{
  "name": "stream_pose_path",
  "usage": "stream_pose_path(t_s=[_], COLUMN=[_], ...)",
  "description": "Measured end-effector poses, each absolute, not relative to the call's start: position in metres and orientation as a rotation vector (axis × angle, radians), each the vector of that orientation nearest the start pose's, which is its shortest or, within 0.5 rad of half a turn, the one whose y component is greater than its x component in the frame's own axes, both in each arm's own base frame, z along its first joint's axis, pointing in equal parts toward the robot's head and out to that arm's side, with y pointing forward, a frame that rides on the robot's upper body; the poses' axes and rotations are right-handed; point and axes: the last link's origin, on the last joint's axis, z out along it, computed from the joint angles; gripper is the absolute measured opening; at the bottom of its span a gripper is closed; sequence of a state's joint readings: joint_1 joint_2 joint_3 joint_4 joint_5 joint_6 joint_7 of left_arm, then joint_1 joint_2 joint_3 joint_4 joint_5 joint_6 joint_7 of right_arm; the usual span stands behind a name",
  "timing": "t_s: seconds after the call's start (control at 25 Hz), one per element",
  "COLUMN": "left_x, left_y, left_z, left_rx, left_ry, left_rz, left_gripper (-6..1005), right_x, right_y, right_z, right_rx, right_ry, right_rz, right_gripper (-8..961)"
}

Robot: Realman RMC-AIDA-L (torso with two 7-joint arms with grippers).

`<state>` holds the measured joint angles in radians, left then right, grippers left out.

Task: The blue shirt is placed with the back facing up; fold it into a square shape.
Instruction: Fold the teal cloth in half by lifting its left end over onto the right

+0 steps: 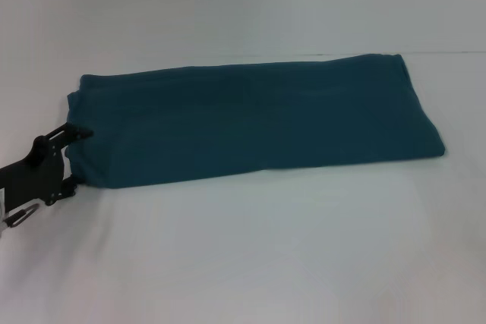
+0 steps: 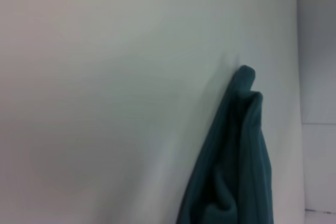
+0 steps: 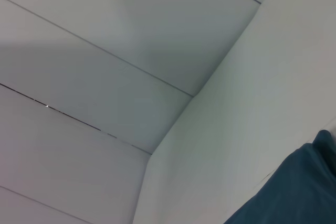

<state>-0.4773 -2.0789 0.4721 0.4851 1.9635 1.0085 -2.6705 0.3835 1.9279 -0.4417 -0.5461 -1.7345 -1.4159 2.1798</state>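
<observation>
Seeing one blue shirt [image 1: 258, 123], folded band, long axis left-right on table [image 1: 266, 248]; my left gripper [image 1: 70, 158] spread, straddling its left end.

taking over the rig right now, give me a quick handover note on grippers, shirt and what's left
Left gripper: at the left end of the blue shirt, its fingers straddling the edge; a firm grip cannot be confirmed.
Right gripper: not in the head view; its wrist camera shows only a corner of the shirt.
Shirt: lies flat on the white table as a long band running left to right.
Done: the lengthwise folds, by the look of it.
Left: fold the band end over end into a square.
</observation>
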Motion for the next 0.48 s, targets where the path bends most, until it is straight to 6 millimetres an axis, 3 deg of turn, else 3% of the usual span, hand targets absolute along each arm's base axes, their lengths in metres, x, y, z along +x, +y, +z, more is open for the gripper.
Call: stream_pose_path(t_s=[0.2, 0.48], left_x=[-0.354, -0.344], left_y=[0.352, 0.350], left_z=[0.009, 0.023], left_rx=[1.469, 1.555], left_ry=[2.894, 2.734], left_rz=[1.344, 1.462], left_gripper=[883, 884], right_x=[0.352, 0.353], right_y=[0.325, 0.325], right_z=[0.107, 0.109], right_rx=[-1.702, -1.690], right_ry=[1.713, 1.708], right_rz=[1.239, 1.248], right_gripper=[746, 746])
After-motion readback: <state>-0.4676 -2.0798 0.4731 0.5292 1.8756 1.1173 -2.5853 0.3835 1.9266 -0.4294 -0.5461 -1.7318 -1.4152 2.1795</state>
